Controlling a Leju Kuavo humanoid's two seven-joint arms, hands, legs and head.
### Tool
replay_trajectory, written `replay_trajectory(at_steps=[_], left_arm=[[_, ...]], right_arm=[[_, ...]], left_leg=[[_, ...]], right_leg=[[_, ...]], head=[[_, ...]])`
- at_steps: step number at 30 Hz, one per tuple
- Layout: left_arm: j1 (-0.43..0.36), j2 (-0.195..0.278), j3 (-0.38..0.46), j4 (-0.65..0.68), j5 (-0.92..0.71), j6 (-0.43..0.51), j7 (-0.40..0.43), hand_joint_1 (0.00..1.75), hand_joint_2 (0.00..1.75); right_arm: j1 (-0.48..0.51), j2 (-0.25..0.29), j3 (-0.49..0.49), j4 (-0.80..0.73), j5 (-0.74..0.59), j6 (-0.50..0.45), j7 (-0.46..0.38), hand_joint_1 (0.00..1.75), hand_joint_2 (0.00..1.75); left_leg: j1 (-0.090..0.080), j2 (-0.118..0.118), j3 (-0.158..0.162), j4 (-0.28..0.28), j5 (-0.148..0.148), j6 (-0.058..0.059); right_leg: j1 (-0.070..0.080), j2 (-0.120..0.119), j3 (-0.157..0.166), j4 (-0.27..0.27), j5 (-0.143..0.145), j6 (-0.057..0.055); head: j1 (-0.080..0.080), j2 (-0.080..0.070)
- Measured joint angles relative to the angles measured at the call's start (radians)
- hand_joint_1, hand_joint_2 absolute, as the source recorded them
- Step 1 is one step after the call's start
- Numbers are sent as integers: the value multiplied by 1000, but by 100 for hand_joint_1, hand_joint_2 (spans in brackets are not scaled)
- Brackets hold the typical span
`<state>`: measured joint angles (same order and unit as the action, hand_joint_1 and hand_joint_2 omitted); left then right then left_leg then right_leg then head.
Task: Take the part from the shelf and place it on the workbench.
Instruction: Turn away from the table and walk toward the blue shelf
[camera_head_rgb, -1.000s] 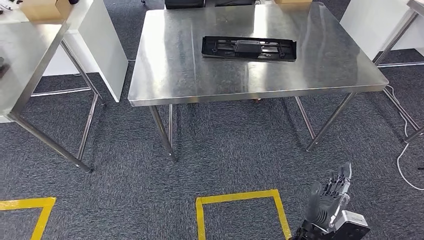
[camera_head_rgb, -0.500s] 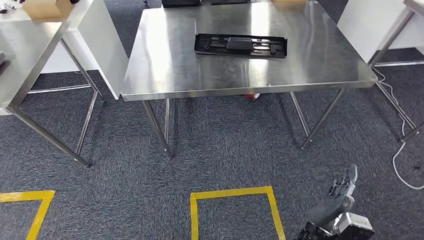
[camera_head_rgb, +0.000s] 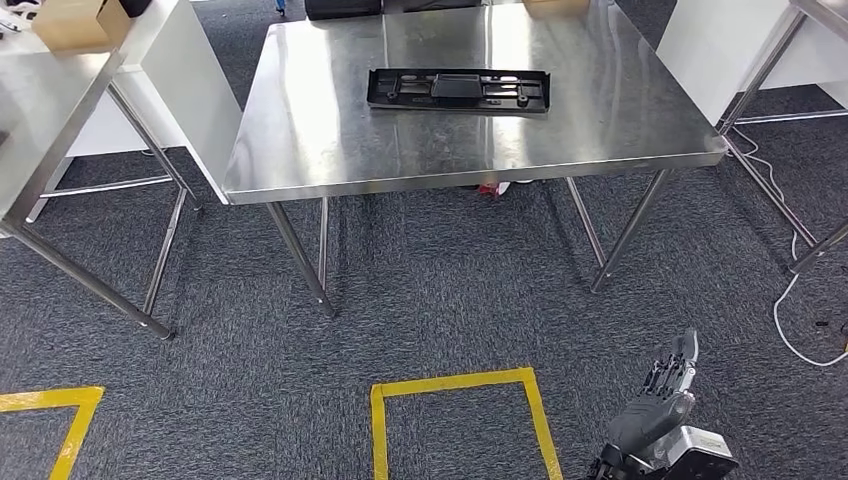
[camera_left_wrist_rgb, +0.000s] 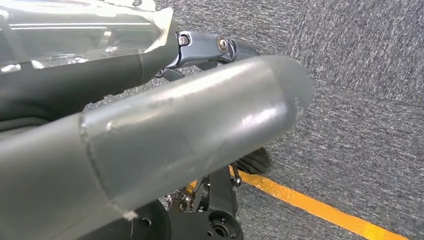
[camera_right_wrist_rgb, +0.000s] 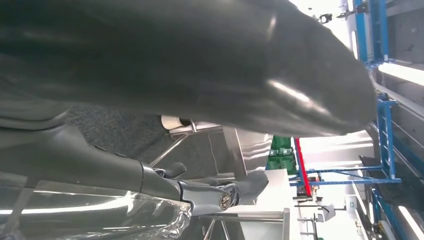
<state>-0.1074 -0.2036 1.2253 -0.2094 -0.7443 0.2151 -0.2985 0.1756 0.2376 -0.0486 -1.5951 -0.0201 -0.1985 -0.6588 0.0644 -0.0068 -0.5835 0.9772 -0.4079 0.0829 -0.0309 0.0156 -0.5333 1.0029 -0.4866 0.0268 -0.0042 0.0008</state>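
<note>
A long black plastic part (camera_head_rgb: 458, 89) lies flat on the steel workbench (camera_head_rgb: 610, 120), toward its far side. My right hand (camera_head_rgb: 660, 405) hangs low over the carpet at the bottom right of the head view, well short of the workbench, fingers stretched out and holding nothing. In the right wrist view the same right hand (camera_right_wrist_rgb: 200, 60) shows its dark thumb and fingers with nothing between them. The left wrist view has my left hand (camera_left_wrist_rgb: 150, 145) over the carpet, thick grey thumb and a dark finger apart, nothing in it.
A second steel table (camera_head_rgb: 40, 110) with a cardboard box (camera_head_rgb: 75, 22) stands at the left, beside a white cabinet (camera_head_rgb: 190, 85). Yellow tape (camera_head_rgb: 455, 382) marks a square on the carpet before the workbench. A white cable (camera_head_rgb: 795, 325) trails on the floor at the right.
The whole picture has shifted left and the workbench sits a little farther off, so the camera has moved. The part still lies on the workbench. My right hand stays low and empty.
</note>
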Motion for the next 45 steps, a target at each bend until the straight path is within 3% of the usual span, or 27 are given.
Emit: replay_trajectory(at_steps=[1, 4, 5, 6, 7, 23, 27, 29, 31, 33, 34, 36, 38, 39, 40, 42, 43, 44, 45], left_arm=[[0, 1, -1, 0, -1, -2, 0, 0, 0], [1, 1, -2, 0, -2, -3, 1, 0, 0], [1, 1, -2, 0, -2, -3, 1, 0, 0], [2, 1, -2, 0, -2, -2, 1, 0, 0], [2, 1, -2, 0, -2, -2, 1, 0, 0], [3, -2, -5, 0, -18, -4, 0, 0, 0], [3, -1, -4, 0, -17, -4, 0, 0, 0], [3, -1, -4, 0, -15, -4, 0, 0, 0], [3, -2, -4, 0, -14, -3, 0, 0, 0], [3, -4, -4, 0, -13, -2, 0, 0, 0], [3, -6, -4, 0, -13, -2, 0, 0, 0], [3, -8, -4, 0, -12, -1, 0, 0, 0], [3, -8, -4, 0, -11, -1, 0, 0, 0], [4, -10, -4, 0, -11, -1, 1, 0, 0], [4, -11, -4, 0, -11, -1, 1, 0, 0], [4, -12, -4, 0, -11, -1, 1, 0, 0], [4, -11, -4, 0, -11, -1, 1, 0, 0], [5, -10, -4, 0, -11, -1, 1, 0, 0], [5, -9, -4, 0, -11, -1, 1, 0, 0]], right_arm=[[1, -1, 3, 2, 4, -5, 0, 0, 0], [5, -4, 10, 10, 14, -13, 1, 0, 0], [5, -5, 12, 12, 17, -14, 1, 0, 0], [5, -6, 13, 14, 20, -16, 2, 0, 0], [5, -6, 14, 15, 22, -18, 3, 0, 0], [21, -12, 9, 12, 27, -26, 34, 0, 0], [25, -12, 6, 11, 26, -19, 38, 0, 0], [25, -11, 5, 11, 26, -12, 43, 0, 0], [25, -8, 4, 10, 26, -7, 48, 0, 0], [25, -6, 4, 6, 25, -6, 50, 0, 0], [25, -6, 4, 5, 25, -6, 51, 0, 0], [25, -7, 4, 4, 24, -6, 51, 0, 0], [28, -8, 3, 4, 23, -6, 52, 0, 0], [29, -9, 3, 4, 23, -6, 52, 0, 0], [30, -9, 3, 4, 23, -6, 52, 0, 0], [29, -10, 2, 4, 23, -6, 52, 0, 0], [29, -9, 2, 4, 23, -6, 52, 0, 0], [29, -9, 2, 4, 23, -6, 52, 0, 0], [29, -8, 1, 3, 23, -6, 52, 0, 0]], left_leg=[[1, 0, 0, -2, 1, -21], [6, 1, 2, -10, 0, -112], [7, 1, 2, -12, 0, -136], [7, 1, 1, -12, -1, -150], [6, 2, 0, -11, -2, -155], [-6, 2, -13, 7, -9, -147], [-5, 2, -24, 23, -11, -130], [-5, 2, -28, 28, -15, -121], [-9, 2, -27, 25, -15, -111], [-6, 5, -11, -8, 1, -95], [-3, 8, -2, -26, 12, -88], [-1, 14, 4, -44, 24, -81], [-2, 15, -3, -44, 28, -84], [-1, 15, -6, -43, 30, -88], [1, 15, -10, -41, 32, -93], [8, 14, -18, -28, 33, -110], [8, 14, -23, -18, 29, -120], [7, 13, -26, -10, 25, -130], [5, 14, -26, -7, 21, -138]], right_leg=[[1, 0, -2, 1, 0, 0], [3, -1, -9, 4, 0, 0], [3, -1, -10, 5, 0, 0], [2, -1, -11, 6, 0, 0], [2, -1, -11, 6, 0, 1], [-8, -1, -20, 5, 4, 8], [-23, -1, -16, 5, 8, 14], [-23, -1, -16, 4, 8, 17], [-22, -1, -12, -8, 13, 26], [-17, -4, -11, -8, 9, 34], [-14, -5, -20, 14, -6, 31], [-14, -8, -68, 124, -68, 21], [-15, -8, -113, 230, -115, 25], [-17, -8, -112, 237, -116, 33], [-20, -9, -91, 204, -101, 43], [-28, -13, -13, 70, -54, 65], [-27, -14, 13, 17, -38, 66], [-26, -14, 26, -10, -30, 61], [-22, -14, 21, -6, -31, 47]], head=[[0, 0], [0, 0], [0, 0], [1, 0], [1, 0], [1, 0], [-1, 0], [-2, 0], [-4, 0], [-4, 0], [-2, 0], [3, 0], [7, 0], [7, 0], [7, 0], [8, 0], [11, 0], [12, 0], [12, 0]])
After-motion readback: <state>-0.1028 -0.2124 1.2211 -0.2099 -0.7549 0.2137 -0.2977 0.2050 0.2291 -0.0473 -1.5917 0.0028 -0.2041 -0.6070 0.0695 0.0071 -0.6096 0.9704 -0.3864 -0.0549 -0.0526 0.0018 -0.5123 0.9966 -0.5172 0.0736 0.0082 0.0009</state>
